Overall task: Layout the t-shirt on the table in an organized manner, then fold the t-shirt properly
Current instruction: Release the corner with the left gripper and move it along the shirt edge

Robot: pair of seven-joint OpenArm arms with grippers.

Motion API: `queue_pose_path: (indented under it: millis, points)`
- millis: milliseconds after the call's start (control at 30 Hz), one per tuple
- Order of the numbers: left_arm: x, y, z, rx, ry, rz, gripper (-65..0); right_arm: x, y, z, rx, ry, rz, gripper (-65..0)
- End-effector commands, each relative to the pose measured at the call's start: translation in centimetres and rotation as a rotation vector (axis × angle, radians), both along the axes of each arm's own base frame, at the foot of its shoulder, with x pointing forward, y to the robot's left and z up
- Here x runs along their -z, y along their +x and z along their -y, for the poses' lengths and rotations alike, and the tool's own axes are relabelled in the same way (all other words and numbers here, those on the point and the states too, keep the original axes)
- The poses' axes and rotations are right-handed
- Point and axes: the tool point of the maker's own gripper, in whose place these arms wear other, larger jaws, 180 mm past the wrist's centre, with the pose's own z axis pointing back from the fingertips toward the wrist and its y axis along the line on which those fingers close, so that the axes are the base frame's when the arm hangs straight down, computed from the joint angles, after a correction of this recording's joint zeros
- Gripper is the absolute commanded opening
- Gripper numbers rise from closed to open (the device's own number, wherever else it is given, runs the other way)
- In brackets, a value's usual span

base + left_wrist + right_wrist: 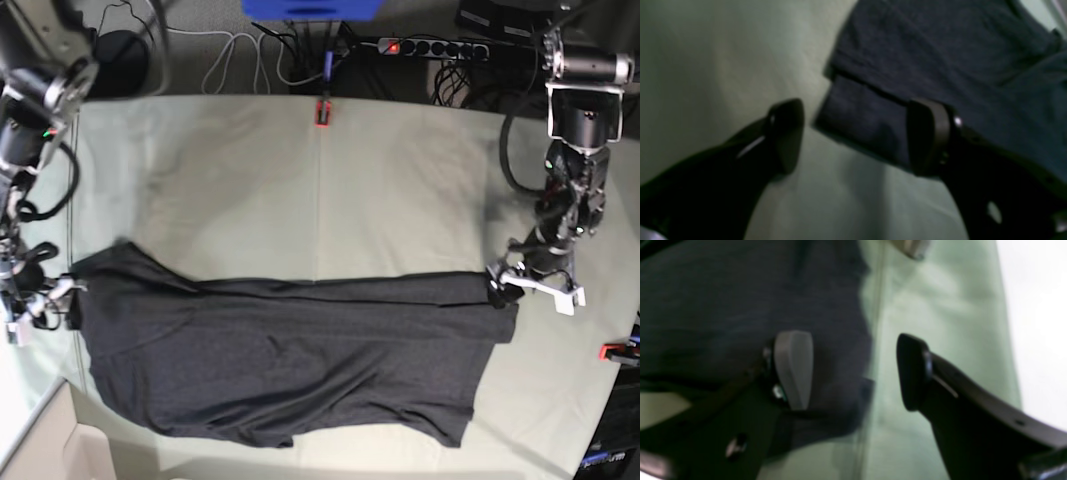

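No readable writing on the t-shirt (290,365), though views blur.

Black arms, grey-padded fingers (794,368), seemingly silver screws, looping black cables.

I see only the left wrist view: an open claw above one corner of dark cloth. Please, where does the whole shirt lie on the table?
Observer: The t-shirt lies spread sideways across the near half of the table.
Operator: And the other arm?
Observer: The right claw is open at the opposite end of the shirt; nothing sits between its fingers.
Operator: Is the shirt folded already?
Observer: A long crease runs along its far edge, so a strip seems folded over there.
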Motion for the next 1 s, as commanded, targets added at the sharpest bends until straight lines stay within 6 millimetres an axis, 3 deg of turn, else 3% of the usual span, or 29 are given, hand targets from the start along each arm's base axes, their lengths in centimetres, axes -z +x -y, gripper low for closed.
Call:
queue_pose_path:
  millis: [0, 233, 333, 400, 467, 533, 567, 633, 767, 967]
  points:
    - [-1.0, 1.0, -0.3, 0.008, 0.025, 0.038, -20.7, -2.1, 0.5, 0.6, 0.0, -0.022, 0.064, -24.7]
    - [-0.1, 0.9, 1.2, 0.049, 0.084, 0.04, -21.6, -1.2, -1.7, -1.0, -0.026, -0.05, 0.056, -24.7]
    - [-0.6, 1.8, 1.7, 0.068, 0.098, 0.053, -22.3, -0.6, -2.6, -1.0, -0.028, -0.056, 0.039, -24.7]
    - [-1.0, 2.2, 1.6, 0.066, 0.1, 0.061, -30.0, 0.0, -3.0, -1.0, -0.026, -0.053, 0.021, -24.7]
    - [-1.2, 2.3, 1.5, 0.057, 0.092, 0.067, -44.5, 1.0, -3.8, -0.6, -0.008, -0.037, 0.001, -24.4]
    - [-1.2, 2.4, 1.3, 0.051, 0.095, 0.066, -63.0, 1.8, -4.4, 0.4, 0.033, -0.009, -0.015, -24.4]
    - [-1.3, 2.4, 1.2, 0.05, 0.097, 0.067, -65.0, 2.2, -4.8, 0.8, 0.051, 0.004, -0.024, -24.4]
    - [-1.7, 2.8, 1.1, 0.05, 0.098, 0.077, -62.6, 2.4, -4.5, 1.2, 0.076, 0.029, -0.02, -24.3]
    - [-1.8, 2.9, 1.1, 0.049, 0.1, 0.078, -65.0, 3.3, -4.3, 2.7, 0.129, 0.085, -0.037, -24.3]
    - [-1.5, 2.6, 0.9, 0.048, 0.103, 0.07, -64.9, 4.4, -3.3, 2.6, 0.139, 0.146, -0.067, -24.5]
